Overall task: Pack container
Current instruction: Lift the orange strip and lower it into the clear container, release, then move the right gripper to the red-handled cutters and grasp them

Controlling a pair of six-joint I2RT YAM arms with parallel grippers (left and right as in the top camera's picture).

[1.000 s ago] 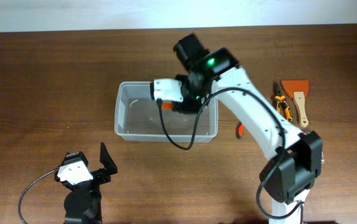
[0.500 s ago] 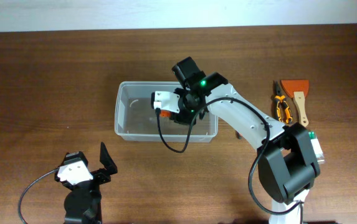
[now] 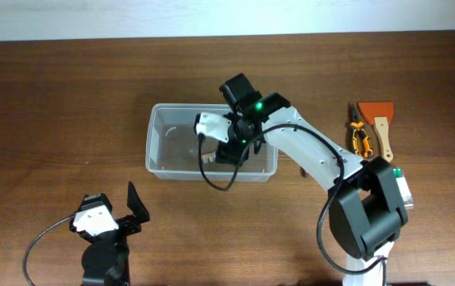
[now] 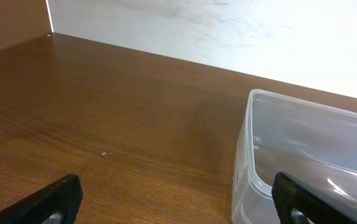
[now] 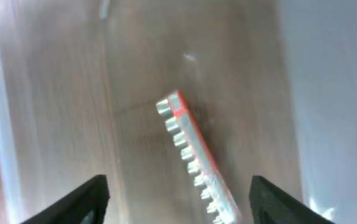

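Since a second ago the right gripper (image 5: pixel 178 190) has been lowered into the container (image 3: pixel 154 143). Its jaws are spread, and the red bit strip (image 5: pixel 194 158) lies released on the floor. One item is judged packed. The left gripper (image 4: pixel 178 199) is parked, spread wide.

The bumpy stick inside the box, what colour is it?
Red with silvery knobs. The stick shows best in the right wrist view.

Setting: a robotics test bench of workshop character. A brown wood-grain table (image 3: pixel 52 95) fills the overhead frame, with a plain white wall (image 3: pixel 92 16) along the top edge. A white and black robot arm (image 3: pixel 314 147) stands lower right. At the right edge lie orange-handled pliers (image 3: pixel 359 138) and a wooden-handled scraper with an orange blade (image 3: pixel 379 123).
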